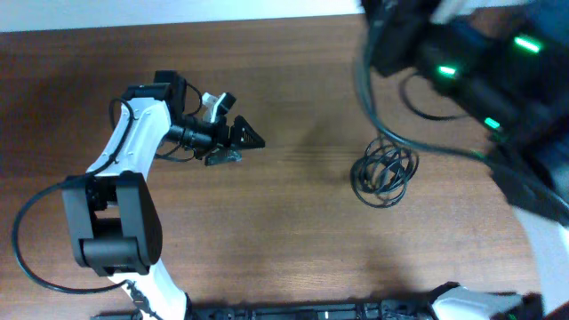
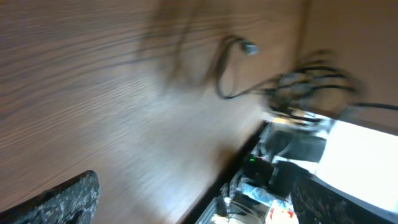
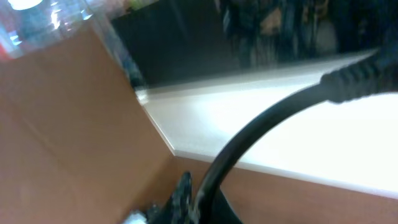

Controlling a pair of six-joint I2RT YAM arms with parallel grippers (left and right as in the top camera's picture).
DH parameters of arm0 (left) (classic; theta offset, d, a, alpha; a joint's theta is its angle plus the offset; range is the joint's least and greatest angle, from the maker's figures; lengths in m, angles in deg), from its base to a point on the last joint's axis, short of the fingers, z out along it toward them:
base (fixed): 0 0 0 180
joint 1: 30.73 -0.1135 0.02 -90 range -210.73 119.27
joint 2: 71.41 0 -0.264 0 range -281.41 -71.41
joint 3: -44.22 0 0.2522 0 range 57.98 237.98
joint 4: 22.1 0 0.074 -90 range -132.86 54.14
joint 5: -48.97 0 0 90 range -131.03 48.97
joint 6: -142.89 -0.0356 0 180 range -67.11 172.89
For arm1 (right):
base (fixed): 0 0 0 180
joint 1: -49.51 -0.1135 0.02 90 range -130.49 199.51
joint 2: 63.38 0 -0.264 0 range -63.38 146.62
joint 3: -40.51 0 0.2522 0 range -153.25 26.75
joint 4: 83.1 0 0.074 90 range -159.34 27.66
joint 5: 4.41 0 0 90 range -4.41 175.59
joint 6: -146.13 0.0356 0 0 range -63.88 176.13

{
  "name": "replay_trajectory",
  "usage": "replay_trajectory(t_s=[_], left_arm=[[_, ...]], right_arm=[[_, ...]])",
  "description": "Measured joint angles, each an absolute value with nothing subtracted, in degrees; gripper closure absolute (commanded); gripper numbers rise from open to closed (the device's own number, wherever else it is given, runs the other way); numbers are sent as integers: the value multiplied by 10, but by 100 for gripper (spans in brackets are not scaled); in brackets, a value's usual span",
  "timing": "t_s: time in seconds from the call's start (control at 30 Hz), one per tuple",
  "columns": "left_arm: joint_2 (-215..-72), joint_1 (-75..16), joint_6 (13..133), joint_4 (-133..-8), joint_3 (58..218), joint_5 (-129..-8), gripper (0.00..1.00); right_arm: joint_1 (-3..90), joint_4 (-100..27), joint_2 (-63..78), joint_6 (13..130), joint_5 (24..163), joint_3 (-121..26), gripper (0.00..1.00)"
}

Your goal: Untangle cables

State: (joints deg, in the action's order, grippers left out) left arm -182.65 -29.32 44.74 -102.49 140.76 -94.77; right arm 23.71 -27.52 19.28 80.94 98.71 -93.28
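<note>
Overhead view: the cables (image 1: 384,171) lie as one small coiled bundle of thin black loops on the wooden counter (image 1: 293,231), right of centre. The bundle rests flat and neither arm touches it.

Left arm (image 1: 124,178): it extends from the near left edge of the counter towards the centre, and its claw (image 1: 240,135) points right, towards the bundle. The claw is well apart from the cables, with bare counter between them.

Left wrist view: the picture is blurred. Two dark speckled fingers (image 2: 68,199) show at the bottom corners, one at each side. They stand wide apart and nothing is held between them. Beyond them on the counter, one thin cord curves out in a loose loop ending in a small plug (image 2: 249,48). The rest of the bundle appears as a smeared dark knot to the right of the loop.

Right arm (image 1: 471,71): it fills the upper right of the overhead view, close to the camera and heavily blurred, with green lights showing on it. A thick black wire (image 1: 418,142) attached to this arm curves down and passes just above the bundle.

Right wrist view: also blurred. It shows the thick wire crossing the picture, brown counter and a white band behind. The right claw is together.
</note>
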Motion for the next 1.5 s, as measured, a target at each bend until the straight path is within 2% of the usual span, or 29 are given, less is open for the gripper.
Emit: replay_trajectory(t_s=[0.07, 0.13, 0.23, 0.33, 0.4, 0.53, 0.73, 0.77, 0.8, 0.87, 0.9, 0.97, 1.07, 1.13, 1.17, 1.27, 1.37, 1.5], left_arm=[[-1826, -300, 418, -1025, 1408, -991, 4], [-1826, -306, 348, -1058, 1408, -1061, 0], [-1827, -304, 191, -1170, 1427, -1124, 1], [-1826, -297, 103, -1182, 1492, -1146, 1], [-1824, -281, 80, -1159, 1528, -1148, 1], [-1822, -269, 68, -1144, 1540, -1147, 1], [-1822, -205, 57, -1116, 1541, -1158, 1], [-1821, -206, 57, -1114, 1542, -1169, 16], [-1821, -206, 57, -1115, 1542, -1174, 47], [-1819, -206, 54, -1119, 1543, -1183, 76], [-1819, -203, 53, -1119, 1543, -1186, 86], [-1819, -197, 49, -1119, 1543, -1186, 100], [-1819, -192, 44, -1121, 1543, -1187, 100], [-1819, -200, 63, -1118, 1546, -1196, 100], [-1819, -207, 76, -1120, 1551, -1199, 100], [-1819, -245, 168, -1120, 1641, -1219, 100], [-1819, -265, 257, -1096, 1751, -1260, 100], [-1818, -267, 431, -968, 1886, -1289, 100]], right_arm=[[233, -260, 262, 810, 1037, -927, 96], [229, -282, 324, 837, 1124, -924, 96], [241, -334, 331, 924, 1159, -922, 96], [249, -342, 330, 982, 1189, -923, 96], [249, -353, 330, 1015, 1240, -923, 96], [249, -459, 330, 1091, 1338, -923, 96], [247, -470, 330, 1158, 1408, -923, 96], [247, -471, 330, 1160, 1410, -923, 96], [247, -471, 330, 1160, 1412, -923, 96], [247, -473, 330, 1161, 1412, -923, 96], [247, -473, 330, 1161, 1409, -923, 96], [247, -474, 330, 1162, 1404, -923, 96], [258, -470, 330, 1160, 1400, -923, 94], [302, -431, 329, 1139, 1398, -923, 34], [332, -381, 329, 1110, 1396, -926, 18], [396, -208, 329, 986, 1378, -930, 6], [420, -32, 329, 881, 1280, -930, 5], [414, 96, 330, 786, 1131, -921, 5]])
